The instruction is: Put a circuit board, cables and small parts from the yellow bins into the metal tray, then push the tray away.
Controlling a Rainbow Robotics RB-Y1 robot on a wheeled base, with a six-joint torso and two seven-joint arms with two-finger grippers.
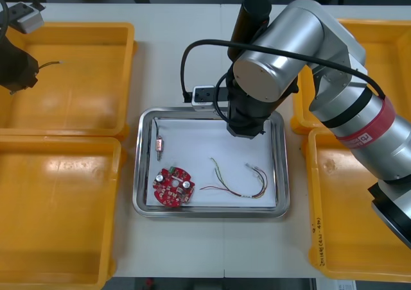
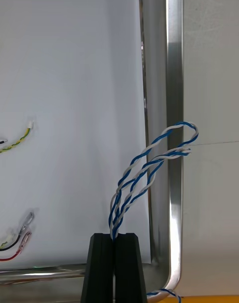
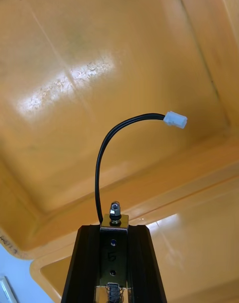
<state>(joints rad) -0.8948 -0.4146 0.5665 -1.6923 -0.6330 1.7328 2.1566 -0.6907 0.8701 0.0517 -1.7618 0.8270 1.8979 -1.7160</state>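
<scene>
My right gripper (image 2: 115,237) is shut on a twisted blue and white cable (image 2: 149,168), whose loops hang over the rim of the metal tray (image 2: 174,109). In the front view the right wrist (image 1: 247,120) hovers over the far right part of the white-lined tray (image 1: 277,174). Inside lie a round red circuit board (image 1: 172,187), a red and yellow cable (image 1: 237,184) and a small metal part (image 1: 158,146). My left gripper (image 3: 113,228) is shut on the metal end of a black cable (image 3: 102,153) with a white plug (image 3: 175,119), above the far left yellow bin (image 1: 83,91).
A second yellow bin (image 1: 58,213) sits near left, and two more (image 1: 359,232) (image 1: 385,46) stand on the right, close to the tray's right rim. Bare table (image 1: 212,245) lies in front of the tray.
</scene>
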